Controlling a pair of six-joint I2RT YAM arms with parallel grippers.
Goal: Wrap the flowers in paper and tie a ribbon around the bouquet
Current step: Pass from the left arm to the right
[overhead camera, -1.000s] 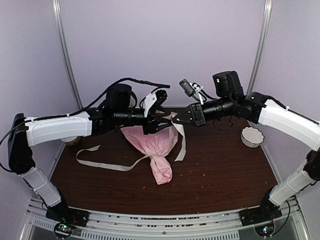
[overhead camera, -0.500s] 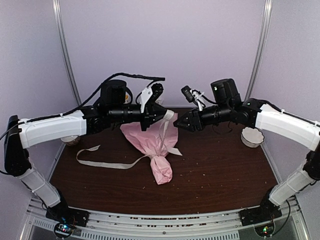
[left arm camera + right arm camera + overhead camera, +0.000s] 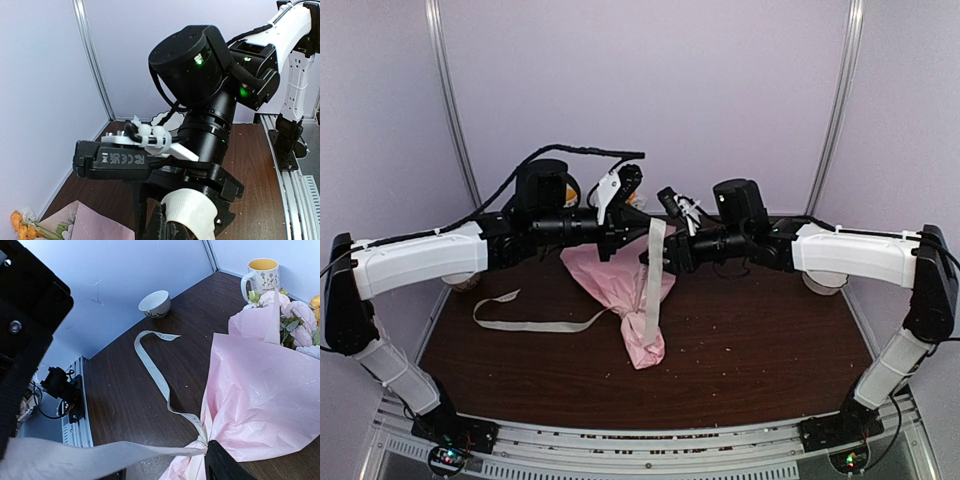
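**Inspector:** Room and surface?

**Assistant:** Pale lilac walls (image 3: 650, 90) on three sides. The table (image 3: 770, 350) is dark brown.

**Inspector:** The bouquet (image 3: 620, 285)?

**Assistant:** Lying mid-table in its pink paper (image 3: 260, 390), narrow end toward the arm bases, flowers (image 3: 295, 325) toward the back wall.

**Inspector:** Grippers?

**Assistant:** Left gripper (image 3: 642, 217) is clamped tight on the ribbon (image 3: 653, 275) — the strip hangs down to the bouquet's neck, and the other end trails left across the table. Right gripper (image 3: 660, 256) has its jaws apart at the hanging strip, gripping nothing.

**Inspector:** Small items?

**Assistant:** A mug (image 3: 262, 272) beside the blooms, and a bowl (image 3: 154, 303) near the left wall.

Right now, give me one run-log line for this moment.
left pincer: shut on ribbon | right pincer: open, beside ribbon | bouquet: wrapped, lying flat
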